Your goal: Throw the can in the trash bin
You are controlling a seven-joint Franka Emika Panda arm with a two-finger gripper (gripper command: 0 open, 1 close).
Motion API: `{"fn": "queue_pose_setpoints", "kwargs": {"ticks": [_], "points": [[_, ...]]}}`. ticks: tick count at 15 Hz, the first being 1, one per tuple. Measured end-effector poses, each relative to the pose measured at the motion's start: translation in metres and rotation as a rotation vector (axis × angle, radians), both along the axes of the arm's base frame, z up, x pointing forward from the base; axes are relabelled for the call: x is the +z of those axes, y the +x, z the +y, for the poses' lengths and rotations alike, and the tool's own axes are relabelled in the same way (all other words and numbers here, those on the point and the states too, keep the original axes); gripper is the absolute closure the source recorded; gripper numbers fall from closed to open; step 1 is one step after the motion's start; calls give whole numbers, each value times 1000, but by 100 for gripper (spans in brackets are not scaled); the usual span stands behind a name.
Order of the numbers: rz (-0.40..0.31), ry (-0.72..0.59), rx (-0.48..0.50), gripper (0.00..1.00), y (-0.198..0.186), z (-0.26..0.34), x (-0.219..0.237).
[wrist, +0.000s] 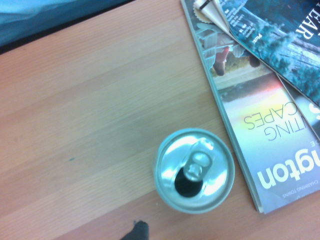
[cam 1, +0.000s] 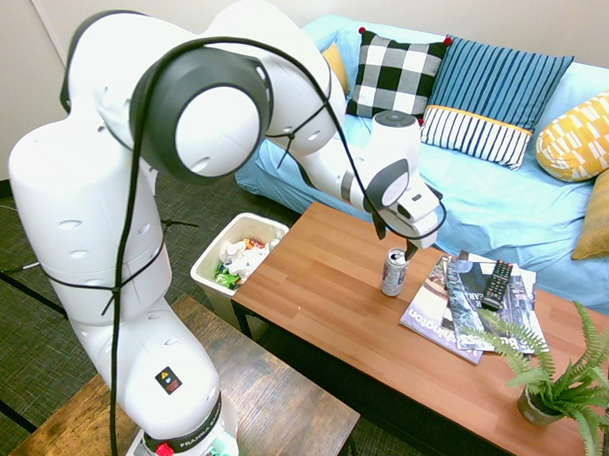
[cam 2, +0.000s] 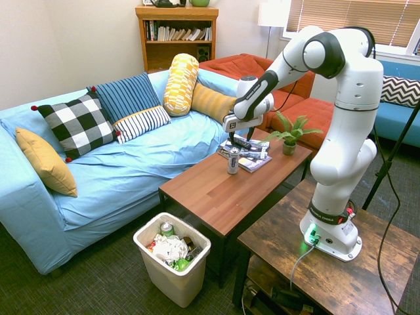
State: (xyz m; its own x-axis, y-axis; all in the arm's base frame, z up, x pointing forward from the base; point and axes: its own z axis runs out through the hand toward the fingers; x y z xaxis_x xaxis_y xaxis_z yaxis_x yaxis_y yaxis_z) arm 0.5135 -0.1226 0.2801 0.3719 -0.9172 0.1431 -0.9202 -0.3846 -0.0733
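1. Here the can (cam 1: pixel 394 273) stands upright on the wooden table (cam 1: pixel 327 297), just beside a stack of magazines (cam 1: pixel 457 308), apart from their edge.
2. The jaws (cam 1: pixel 410 246) hang just above the can, pointing straight down, spread wide and holding nothing.
3. From the wrist view, the can (wrist: pixel 194 170) shows its shiny top with the tab and an open mouth; a magazine cover (wrist: pixel 265 125) lies next to it.
4. The bin (cam 2: pixel 172 258) sits on the carpet at the table's end, in front of the blue sofa (cam 2: pixel 131 170), well apart from the can (cam 2: pixel 233 161).
5. Crumpled paper, coloured wrappers and another can show inside the bin.
6. A black remote (cam 1: pixel 498 283) rests on the magazines.
7. A small potted fern (cam 1: pixel 565 374) stands at the far end of the table.
8. Several cushions lie along the sofa, among them a checked cushion (cam 2: pixel 77 123) and a striped cushion (cam 2: pixel 131 105).
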Motion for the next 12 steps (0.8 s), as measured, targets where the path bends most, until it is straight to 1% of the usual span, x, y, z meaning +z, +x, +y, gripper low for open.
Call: {"fn": "queue_pose_setpoints", "kwargs": {"ticks": [6, 12], "points": [[43, -7, -23, 0, 34, 0, -45], [92, -13, -34, 0, 39, -3, -76]]}}
